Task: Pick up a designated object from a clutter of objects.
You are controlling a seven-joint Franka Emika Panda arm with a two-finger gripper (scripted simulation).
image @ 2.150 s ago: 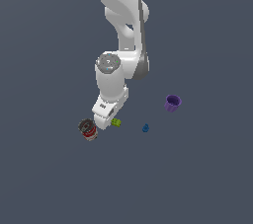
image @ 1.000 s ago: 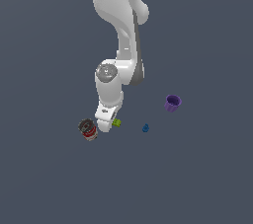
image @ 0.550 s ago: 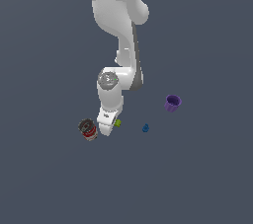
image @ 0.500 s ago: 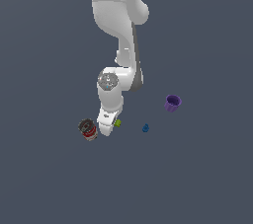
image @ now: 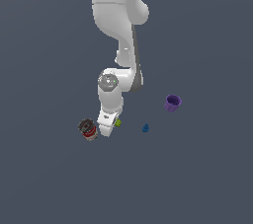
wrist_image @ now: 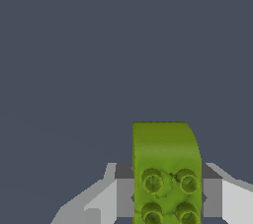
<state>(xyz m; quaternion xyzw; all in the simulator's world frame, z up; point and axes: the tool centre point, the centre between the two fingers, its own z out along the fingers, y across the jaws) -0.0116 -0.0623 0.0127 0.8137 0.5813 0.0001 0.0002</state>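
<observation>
Descending over the last two seconds, the wrist now sits lower over the clutter, while the four items lie where they lay before. Lime-green brick (wrist_image: 167,168) sits on the floor between the two fingers; in the exterior view only a sliver of it shows, at about 3 o'clock of the gripper (image: 109,128). Judgement: the brick looks like a rigid moulded piece, very light, with smooth flat side walls that could slip under a weak or skewed pinch; the studded top offers no hold, so the two long side faces are the place to take it, low and square. Wrist view shows a finger (wrist_image: 123,191) against one side face and the other against the opposite one, pads flush with the brick or nearly so; no gap is visible, so the opening is narrow, about the brick's width. Whether clamping force is on cannot be told from the renders. Brick not yet lifted, as far as the exterior view shows. Outward: red-banded dark can (image: 88,129) just beside the gripper at 9 o'clock, close enough to be nudged on the lift; blue knob piece (image: 146,128) at 3 o'clock, apart; purple cup (image: 172,103) farther off at about 2 o'clock.
</observation>
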